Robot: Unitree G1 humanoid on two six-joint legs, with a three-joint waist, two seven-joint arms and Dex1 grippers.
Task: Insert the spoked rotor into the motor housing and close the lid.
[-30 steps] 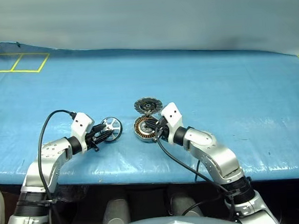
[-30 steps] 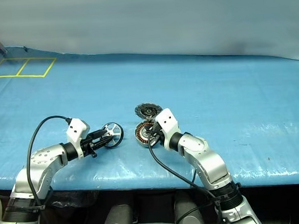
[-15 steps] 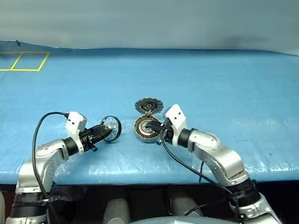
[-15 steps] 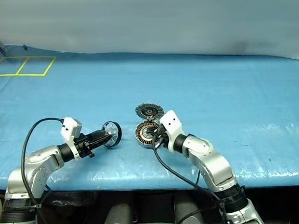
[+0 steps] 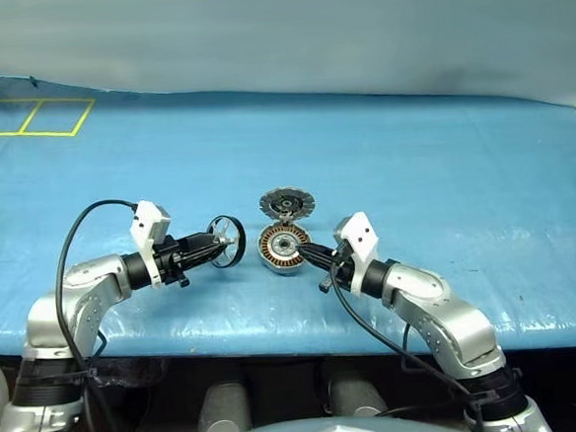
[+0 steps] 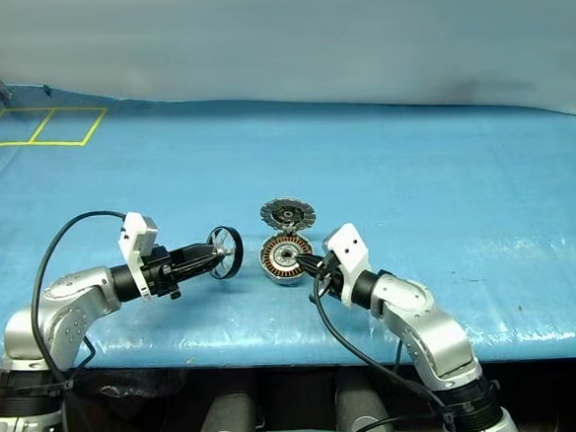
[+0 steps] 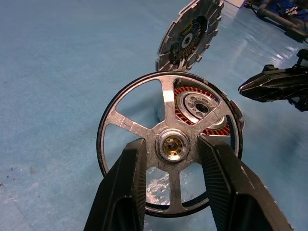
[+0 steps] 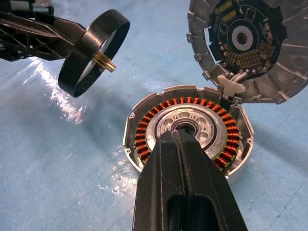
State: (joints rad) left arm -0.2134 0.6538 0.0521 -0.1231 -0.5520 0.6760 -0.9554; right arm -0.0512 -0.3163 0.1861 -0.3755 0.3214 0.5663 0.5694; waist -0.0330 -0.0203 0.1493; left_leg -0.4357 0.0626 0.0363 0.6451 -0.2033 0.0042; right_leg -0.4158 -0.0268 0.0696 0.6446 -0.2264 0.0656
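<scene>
The step in hand is carrying the spoked rotor (image 5: 227,242) to the motor housing (image 5: 283,248); insertion has not begun. The left gripper (image 7: 172,153) holds the rotor by its hub, with its 2 fingers (image 7: 126,183) clamped either side of the brass centre. In the head views the rotor hangs left of centre, lifted off the blue surface (image 5: 443,166) and tipped on edge, just beside the housing but apart from it.

The housing sits at the middle of the frame, open, its copper windings and metal hub exposed. The lid (image 5: 285,202) stands tilted up just above it in the picture and looks joined to its far rim by a small latch or hinge.

The right gripper (image 5: 317,254) comes in from the lower right with its fingers pressed together on nothing. Their tips lie at the housing's near rim; contact cannot be told, though it is probably there to steady the cup.

Next, the left arm would need to turn the rotor flat, centre its short brass shaft (image 8: 105,62) over the housing's hub and lower it squarely. The lid follows.
</scene>
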